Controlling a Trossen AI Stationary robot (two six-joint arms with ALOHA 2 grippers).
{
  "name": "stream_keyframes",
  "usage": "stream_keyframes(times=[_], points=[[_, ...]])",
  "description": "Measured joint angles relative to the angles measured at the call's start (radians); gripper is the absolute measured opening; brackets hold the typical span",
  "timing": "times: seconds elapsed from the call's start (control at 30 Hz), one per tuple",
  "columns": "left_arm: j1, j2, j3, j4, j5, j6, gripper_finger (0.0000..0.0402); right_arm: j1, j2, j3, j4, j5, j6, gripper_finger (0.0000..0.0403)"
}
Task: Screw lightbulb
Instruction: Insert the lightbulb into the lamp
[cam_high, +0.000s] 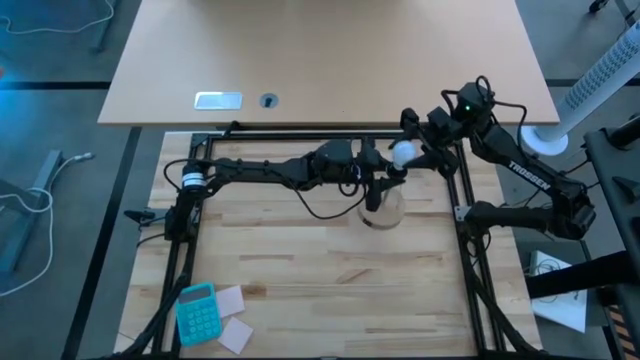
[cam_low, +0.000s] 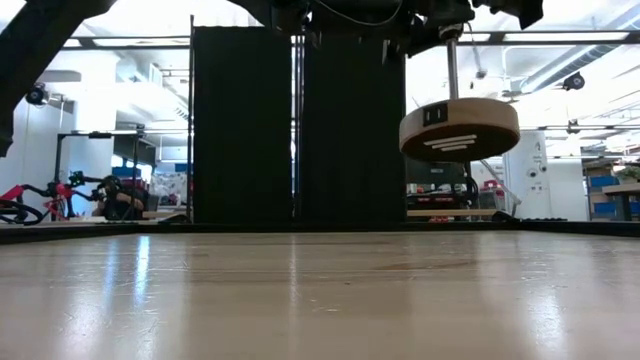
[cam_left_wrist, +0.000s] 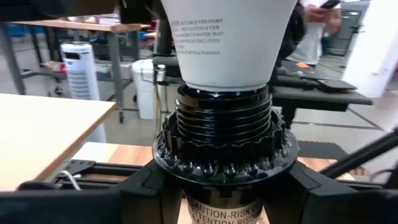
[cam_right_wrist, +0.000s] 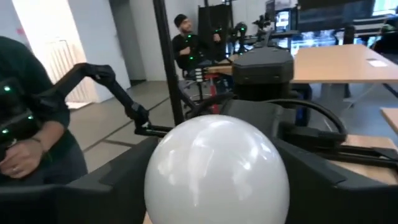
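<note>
The white lightbulb (cam_high: 404, 152) is at the far middle of the table. Its narrow neck (cam_left_wrist: 224, 43) sits in the black ribbed socket (cam_left_wrist: 221, 130) of the lamp stand. The stand's round wooden disc (cam_low: 460, 130) is in the air above the table, with its thin post (cam_low: 452, 65) rising from it. The disc also shows in the high view (cam_high: 382, 212). My left gripper (cam_high: 378, 182) is shut on the socket. My right gripper (cam_high: 408, 153) is closing on the bulb's globe (cam_right_wrist: 217, 168). My left gripper holds the stand's black socket below its ribbed ring (cam_left_wrist: 217, 208), pinched between its two fingers (cam_left_wrist: 143, 193), coming level from the table's left. The stand is lifted clear, and its wooden disc (cam_low: 460, 130) hangs below. My right gripper has the bulb's white globe (cam_right_wrist: 217, 168) between its two fingers (cam_right_wrist: 323, 174), one on each side. It comes from the table's right. The bulb is clear of the table, its neck in the socket.
A teal calculator (cam_high: 197, 310) and pale paper notes (cam_high: 232, 322) lie at the near left. A black frame rail (cam_high: 320, 133) borders the work board, with a tan table (cam_high: 330, 60) beyond it. People (cam_right_wrist: 186, 43) are in the room behind.
</note>
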Motion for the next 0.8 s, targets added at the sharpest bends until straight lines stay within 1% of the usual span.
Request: stream_keyframes(times=[0.07, 0.1, 0.2, 0.3, 0.43, 0.5, 0.57, 0.6, 0.67, 0.73, 0.8], points=[[0.000, -0.002, 0.000, 0.001, -0.035, 0.006, 0.0158, 0.000, -0.001, 0.000, 0.000, 0.026, -0.001, 0.0232], [0.000, -0.002, 0.000, -0.001, -0.056, 0.010, 0.0158, 0.000, -0.001, 0.000, 0.000, 0.048, -0.002, 0.0226], [0.006, -0.004, 0.000, -0.002, -0.155, 0.013, 0.0158, 0.000, -0.003, 0.000, -0.004, 0.169, -0.007, 0.0226], [0.020, -0.004, 0.000, -0.003, -0.282, 0.024, 0.0158, 0.005, -0.006, 0.001, -0.019, 0.343, -0.036, 0.0226], [0.040, -0.003, 0.003, -0.008, -0.468, 0.066, 0.0158, 0.028, -0.004, 0.002, -0.022, 0.673, -0.051, 0.0228], [0.047, 0.002, 0.004, 0.020, -0.517, 0.099, 0.0158, 0.054, 0.007, 0.005, 0.012, 0.814, -0.050, 0.0236], [0.049, 0.003, 0.006, 0.026, -0.530, 0.122, 0.0158, 0.086, 0.022, 0.005, 0.040, 0.896, -0.034, 0.0240], [0.050, 0.003, 0.007, 0.021, -0.539, 0.137, 0.0158, 0.101, 0.028, 0.005, 0.053, 0.924, -0.029, 0.0241], [0.051, 0.003, 0.010, -0.006, -0.547, 0.156, 0.0158, 0.119, 0.039, 0.015, 0.043, 0.941, -0.039, 0.0243], [0.049, 0.003, 0.009, -0.034, -0.540, 0.156, 0.0158, 0.122, 0.041, 0.021, 0.003, 0.892, -0.087, 0.0250], [0.047, 0.002, 0.005, -0.046, -0.504, 0.155, 0.0158, 0.116, 0.038, 0.028, -0.027, 0.805, -0.104, 0.0264]])
